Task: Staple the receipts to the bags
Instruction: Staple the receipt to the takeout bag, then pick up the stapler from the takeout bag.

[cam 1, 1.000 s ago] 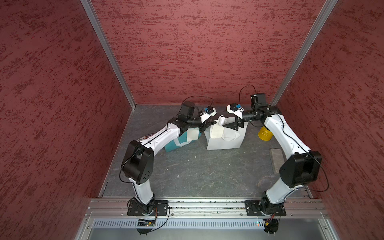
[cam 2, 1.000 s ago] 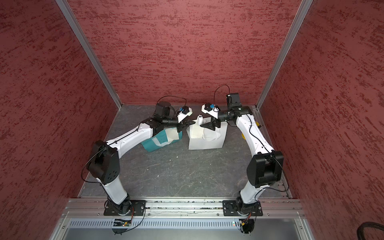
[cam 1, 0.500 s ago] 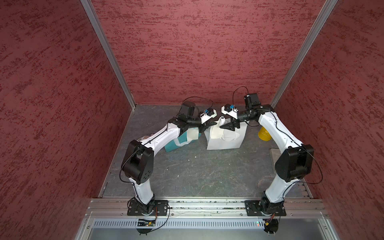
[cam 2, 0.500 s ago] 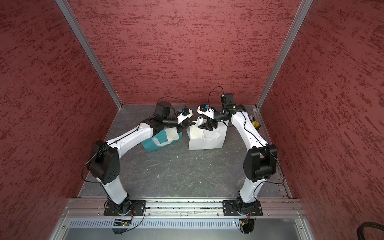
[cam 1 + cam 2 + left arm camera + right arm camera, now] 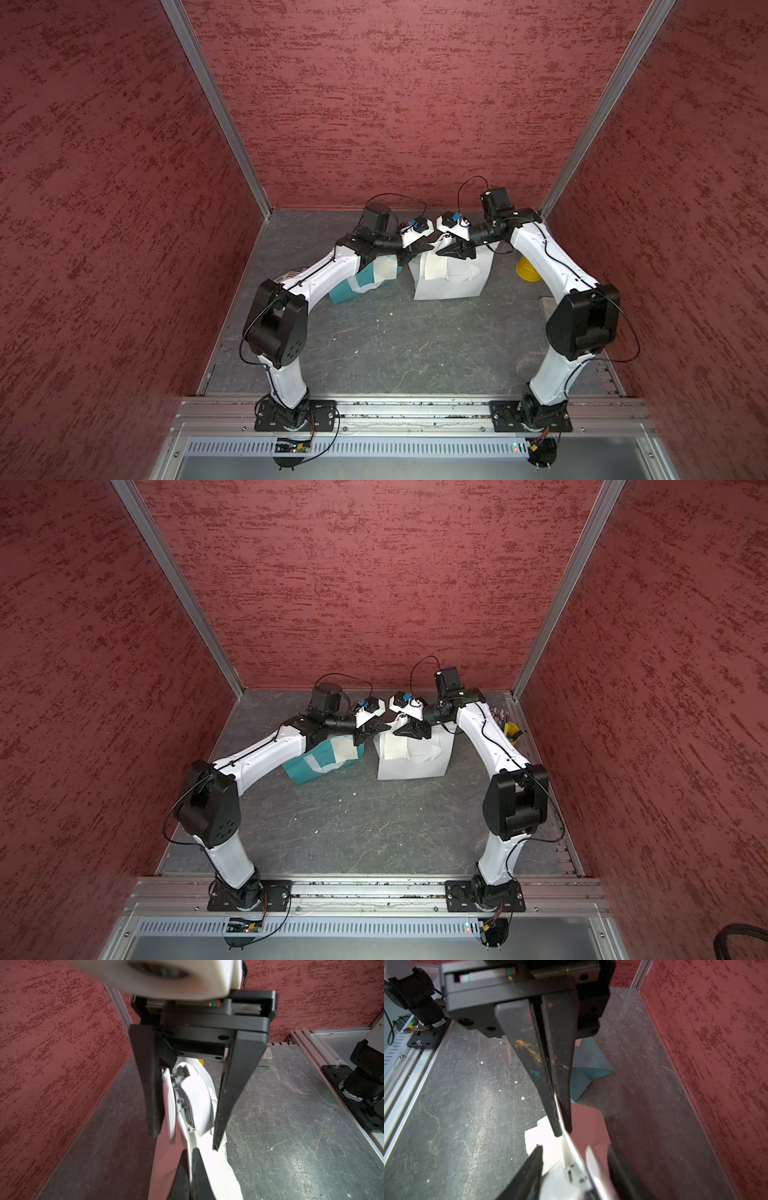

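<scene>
Left wrist view: the right gripper (image 5: 185,1140), at centre frame, has its jaws apart on either side of the white stapler (image 5: 195,1101). Right wrist view: the left gripper (image 5: 562,1132) has its jaws together on a thin white sheet (image 5: 571,1145). In both top views the white bag (image 5: 449,286), bearing a receipt (image 5: 435,266), lies at centre beside the teal bag (image 5: 345,291) on the bench (image 5: 415,345).

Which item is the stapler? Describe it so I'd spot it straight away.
At the back of the dark floor, both arms meet above the white bag. There the stapler sits between the right gripper's spread fingers, next to the thin white sheet pinched by the left gripper. Unlike the flat bag and receipt, it is a small, glossy, hinged white shell.
</scene>
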Controlling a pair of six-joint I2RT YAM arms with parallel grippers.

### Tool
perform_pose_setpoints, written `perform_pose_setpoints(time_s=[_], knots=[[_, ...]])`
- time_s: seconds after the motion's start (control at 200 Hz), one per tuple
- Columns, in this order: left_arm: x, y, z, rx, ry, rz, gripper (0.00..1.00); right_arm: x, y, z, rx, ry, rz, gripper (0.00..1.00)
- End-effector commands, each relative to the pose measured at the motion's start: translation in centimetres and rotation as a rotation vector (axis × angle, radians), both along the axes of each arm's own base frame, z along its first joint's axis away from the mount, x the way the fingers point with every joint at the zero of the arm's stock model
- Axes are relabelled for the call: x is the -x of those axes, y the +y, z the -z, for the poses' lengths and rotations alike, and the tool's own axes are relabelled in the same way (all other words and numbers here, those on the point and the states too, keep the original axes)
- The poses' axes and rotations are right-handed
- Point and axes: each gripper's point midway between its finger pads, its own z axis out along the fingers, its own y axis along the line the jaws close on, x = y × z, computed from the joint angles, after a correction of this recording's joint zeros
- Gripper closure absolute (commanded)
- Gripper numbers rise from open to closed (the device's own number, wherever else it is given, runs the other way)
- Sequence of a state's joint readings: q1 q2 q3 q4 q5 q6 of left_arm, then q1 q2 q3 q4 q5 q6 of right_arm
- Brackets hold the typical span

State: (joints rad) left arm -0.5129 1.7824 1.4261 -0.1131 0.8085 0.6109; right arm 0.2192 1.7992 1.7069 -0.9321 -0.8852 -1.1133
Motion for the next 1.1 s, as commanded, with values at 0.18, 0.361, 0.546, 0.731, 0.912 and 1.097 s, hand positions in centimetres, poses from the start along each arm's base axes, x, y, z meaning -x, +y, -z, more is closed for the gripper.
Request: perform_pose_setpoints(time_s=[0.18,0.361,0.546,0.731,0.912,1.097], knots=[[0.0,-0.2,1.3,-0.019,0.042,0.018,1.0,0.3,0.1,0.5,0.011,0.005,-0.017,1.0],[-0.3,0.0,1.2,-0.02,0.036,-0.003,1.0,-1.2,0.1,-1.7,-0.052,-0.05,0.09,0.43],[-1.0,0.4,1.2,0.011,0.027,-0.054,1.0,-2.2,-0.9,-7.2,-0.277,-0.121,0.357,0.21],[-1.0,0.6,1.2,0.036,0.032,-0.071,1.0,-0.9,-3.5,-11.3,-0.543,-0.122,0.611,0.18],[-1.0,0.6,1.2,0.045,0.033,-0.079,1.0,0.5,-3.7,-10.4,-0.614,0.014,0.706,0.23],[-1.0,0.5,0.8,0.051,0.028,-0.078,1.0,1.0,-1.9,-8.6,-0.591,0.073,0.724,0.28]])
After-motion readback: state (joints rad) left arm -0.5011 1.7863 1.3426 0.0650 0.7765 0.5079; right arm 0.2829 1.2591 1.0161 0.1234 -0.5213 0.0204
